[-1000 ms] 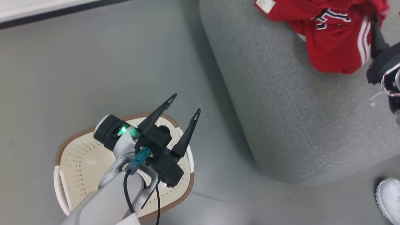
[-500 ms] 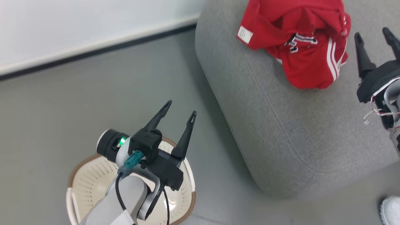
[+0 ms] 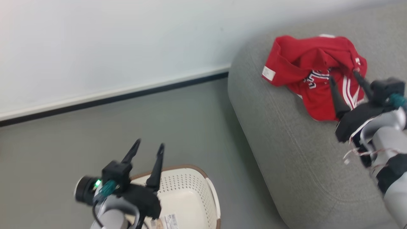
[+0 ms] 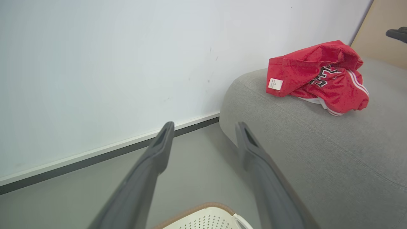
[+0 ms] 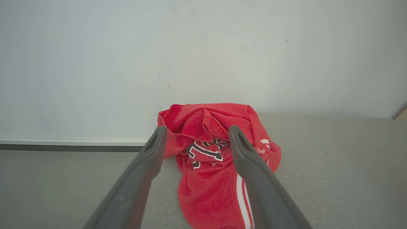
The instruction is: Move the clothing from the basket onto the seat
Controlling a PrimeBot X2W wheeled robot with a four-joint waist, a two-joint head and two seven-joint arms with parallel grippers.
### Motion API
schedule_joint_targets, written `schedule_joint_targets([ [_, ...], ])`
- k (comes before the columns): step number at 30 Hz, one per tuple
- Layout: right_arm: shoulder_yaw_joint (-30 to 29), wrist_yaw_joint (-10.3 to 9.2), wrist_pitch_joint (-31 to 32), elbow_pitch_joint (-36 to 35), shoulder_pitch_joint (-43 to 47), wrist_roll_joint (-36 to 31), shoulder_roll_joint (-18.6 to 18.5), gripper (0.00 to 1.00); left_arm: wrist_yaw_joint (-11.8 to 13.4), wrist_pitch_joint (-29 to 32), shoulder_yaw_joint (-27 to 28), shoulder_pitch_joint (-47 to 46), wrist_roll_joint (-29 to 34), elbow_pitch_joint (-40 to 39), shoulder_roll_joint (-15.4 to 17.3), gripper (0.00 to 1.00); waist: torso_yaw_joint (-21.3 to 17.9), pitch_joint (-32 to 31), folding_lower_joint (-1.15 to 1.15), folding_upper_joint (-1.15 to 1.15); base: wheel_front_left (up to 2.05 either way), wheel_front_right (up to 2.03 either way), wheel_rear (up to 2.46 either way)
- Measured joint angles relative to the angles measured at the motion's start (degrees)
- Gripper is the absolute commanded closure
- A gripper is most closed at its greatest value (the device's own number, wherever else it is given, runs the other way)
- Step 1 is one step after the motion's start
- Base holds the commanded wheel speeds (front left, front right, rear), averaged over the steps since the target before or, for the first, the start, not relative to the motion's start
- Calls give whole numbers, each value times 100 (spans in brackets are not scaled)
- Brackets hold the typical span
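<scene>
Both my left gripper (image 3: pixel 149 144) and right gripper (image 3: pixel 342 76) stand with jaws apart, holding nothing. The clothing (image 3: pixel 295 65) lies crumpled on the seat (image 3: pixel 286 136), just ahead of the right gripper's tips. The left gripper hangs over the basket (image 3: pixel 194 190), well apart from the clothing.

The clothing (image 3: pixel 313 68) is showing as soft, matt red cloth. The seat (image 3: pixel 286 143) is wearing a coarse, dull grey weave. The basket (image 3: pixel 190 186) is looking like smooth cream plastic, faintly shiny, its rim (image 3: pixel 178 167) imitating brown wicker. The floor (image 3: pixel 95 133) is giving off a smooth, low sheen. The left gripper (image 3: pixel 149 147) is showing fingers (image 4: pixel 152 165) of matt dark plastic.
</scene>
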Motion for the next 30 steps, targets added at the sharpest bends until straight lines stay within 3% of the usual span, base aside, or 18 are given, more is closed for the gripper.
schedule_joint_targets([
  [7,-51,-99,0,-421,891,107,209,0,57,-60,469,854,-101,-4,237,0,362,-555,0,0,0,0,0],
  [14,-131,-361,0,-1141,1881,165,393,0,88,-85,1046,1748,-265,-202,445,0,649,-1064,0,0,0,0,0],
  [25,-297,-935,0,-2622,3432,103,341,0,88,-101,2018,2828,11,-631,248,0,848,-1629,0,-1,0,0,0],
  [30,-369,-1045,0,-3203,3917,60,312,0,89,-101,2235,3089,111,-828,138,0,884,-1710,1,-1,0,0,0],
])
